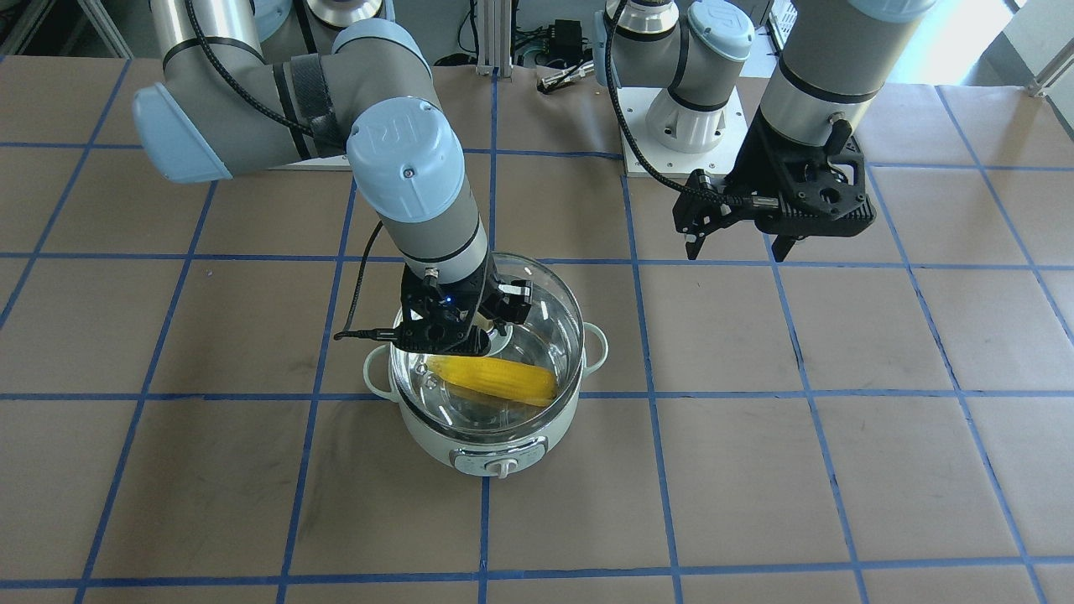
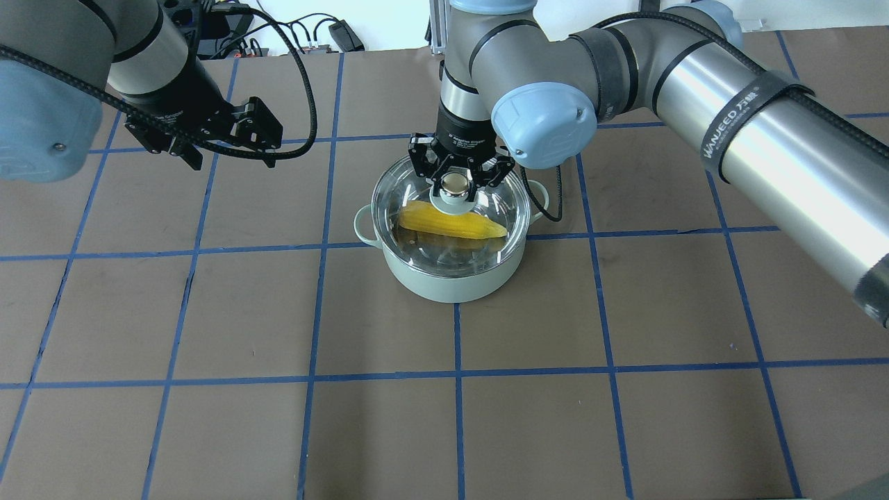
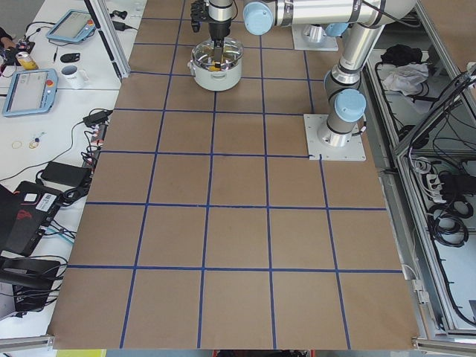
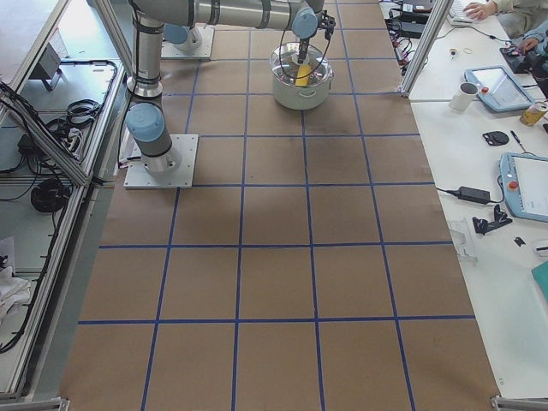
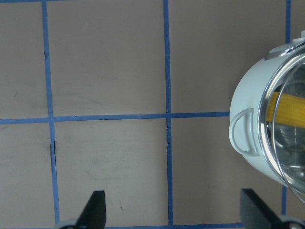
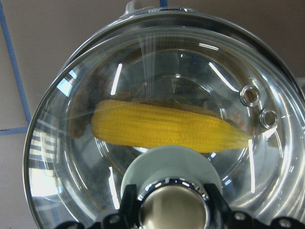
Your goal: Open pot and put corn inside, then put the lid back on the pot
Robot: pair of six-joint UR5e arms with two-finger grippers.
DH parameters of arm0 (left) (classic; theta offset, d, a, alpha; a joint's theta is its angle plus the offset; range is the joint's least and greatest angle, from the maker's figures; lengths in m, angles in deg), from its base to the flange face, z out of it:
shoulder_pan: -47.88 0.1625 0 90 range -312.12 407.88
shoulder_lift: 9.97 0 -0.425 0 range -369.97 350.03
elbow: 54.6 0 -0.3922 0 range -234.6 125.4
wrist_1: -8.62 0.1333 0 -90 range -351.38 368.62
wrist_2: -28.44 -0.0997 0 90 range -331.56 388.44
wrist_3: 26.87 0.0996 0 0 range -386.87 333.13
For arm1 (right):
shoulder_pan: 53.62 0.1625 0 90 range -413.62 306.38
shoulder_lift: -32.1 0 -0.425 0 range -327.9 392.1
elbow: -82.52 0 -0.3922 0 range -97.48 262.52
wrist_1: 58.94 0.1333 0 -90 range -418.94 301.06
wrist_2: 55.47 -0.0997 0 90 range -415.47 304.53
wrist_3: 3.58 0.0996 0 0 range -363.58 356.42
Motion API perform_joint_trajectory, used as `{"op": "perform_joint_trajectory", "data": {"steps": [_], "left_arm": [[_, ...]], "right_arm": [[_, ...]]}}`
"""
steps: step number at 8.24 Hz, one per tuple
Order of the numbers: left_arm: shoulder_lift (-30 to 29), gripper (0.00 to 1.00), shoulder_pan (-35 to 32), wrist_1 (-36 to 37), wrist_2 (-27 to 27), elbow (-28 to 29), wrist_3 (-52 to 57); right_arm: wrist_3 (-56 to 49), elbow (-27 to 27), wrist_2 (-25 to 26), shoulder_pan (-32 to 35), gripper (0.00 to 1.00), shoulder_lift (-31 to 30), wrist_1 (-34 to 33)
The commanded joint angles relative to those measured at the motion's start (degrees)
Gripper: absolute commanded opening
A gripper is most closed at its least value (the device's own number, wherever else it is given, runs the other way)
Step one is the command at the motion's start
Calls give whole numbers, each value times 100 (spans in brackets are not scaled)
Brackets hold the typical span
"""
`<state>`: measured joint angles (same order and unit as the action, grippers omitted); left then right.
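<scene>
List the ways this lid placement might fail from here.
1. In the front view the lid seems to sit off-centre toward the robot over the pot, so it may land askew on it.
2. The right gripper pinches only the small knob; the glass could tilt or slip on release.
</scene>
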<state>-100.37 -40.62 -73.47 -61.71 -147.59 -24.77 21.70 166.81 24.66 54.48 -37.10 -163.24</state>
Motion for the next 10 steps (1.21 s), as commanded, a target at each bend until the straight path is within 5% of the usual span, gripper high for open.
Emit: {"op": "perform_joint_trajectory", "data": {"steps": [1, 3, 5, 7, 8, 10], "left_arm": [[-13, 100, 0, 8, -2, -17, 0], [-48, 100, 0, 17, -2, -17, 0], [-65, 100, 0, 35, -2, -35, -9], [-57, 100, 0, 35, -2, -35, -9], [-65, 100, 0, 35, -2, -44, -9], [-74, 100, 0, 35, -2, -44, -18]], "right_arm": [[30, 0, -50, 0, 5, 3, -55], [-48, 0, 20, 0, 25, 3, -55], [-49, 105, 29, 0, 32, 3, -55], [-6, 132, 12, 0, 76, -6, -99], [21, 132, 3, 0, 87, -6, -125], [-22, 123, 11, 0, 90, -15, -248]]}}
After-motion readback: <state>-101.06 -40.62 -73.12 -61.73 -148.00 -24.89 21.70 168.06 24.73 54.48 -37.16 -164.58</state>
